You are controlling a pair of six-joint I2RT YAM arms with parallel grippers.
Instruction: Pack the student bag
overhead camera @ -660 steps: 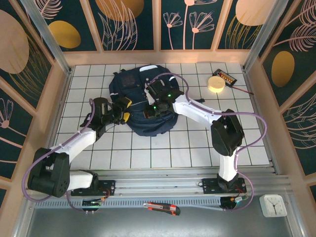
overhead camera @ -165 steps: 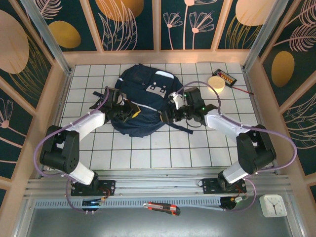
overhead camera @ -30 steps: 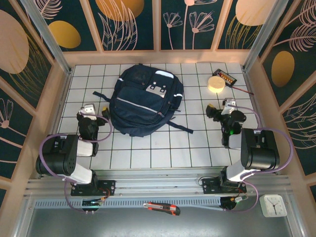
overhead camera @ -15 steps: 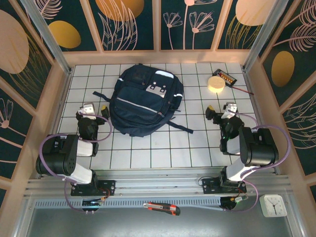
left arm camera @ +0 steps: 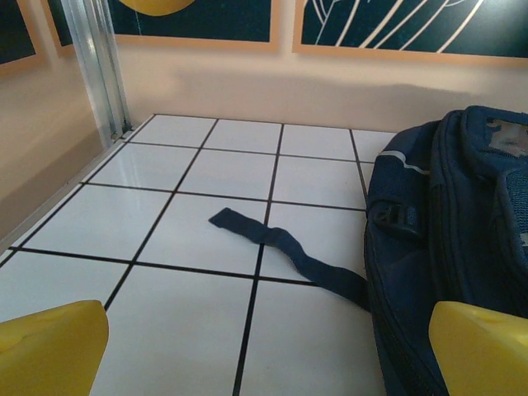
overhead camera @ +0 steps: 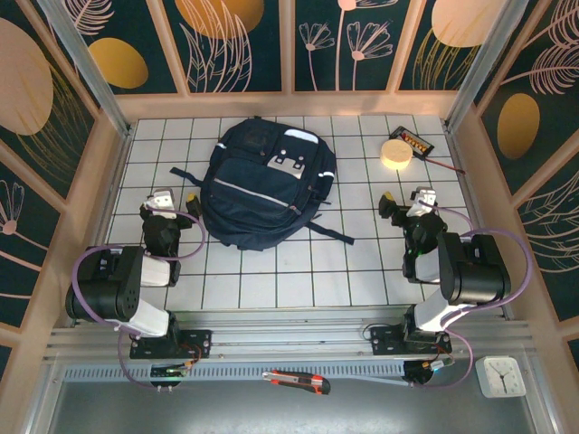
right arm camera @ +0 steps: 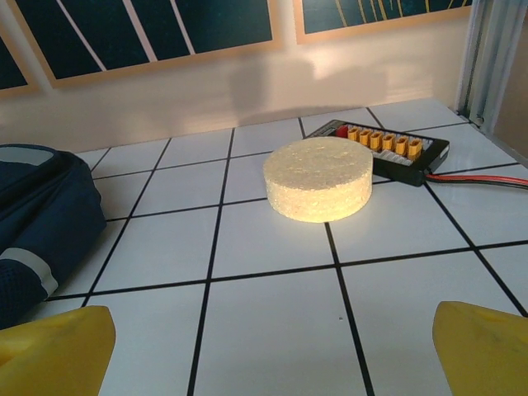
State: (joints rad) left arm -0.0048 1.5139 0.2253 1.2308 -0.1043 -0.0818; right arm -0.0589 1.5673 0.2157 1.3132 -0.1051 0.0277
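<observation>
The student bag (overhead camera: 267, 185), a big navy backpack with thin pale stripes and white patches near its top, lies flat at the table's middle back. The bag (left arm camera: 462, 247) borders the left wrist view on the right, with a loose strap (left arm camera: 285, 252) trailing over the tiles. My left gripper (overhead camera: 168, 204) sits folded back left of the bag, and this left gripper (left arm camera: 264, 355) is open over bare tile. My right gripper (overhead camera: 414, 206) rests right of the bag. In its wrist view the right gripper (right arm camera: 268, 351) stands open and empty, with the bag (right arm camera: 41, 223) at the left.
A pale yellow foam disc (overhead camera: 395, 153) (right arm camera: 319, 177) and a black charger board (overhead camera: 413, 141) (right arm camera: 388, 148) with a red lead lie at the back right. Another strap (overhead camera: 330, 231) trails from the bag's near right. A box cutter (overhead camera: 297, 381) and a small clock (overhead camera: 500, 376) lie below the table's edge.
The right gripper has hardly moved. The left arm and the bag have stayed still.
</observation>
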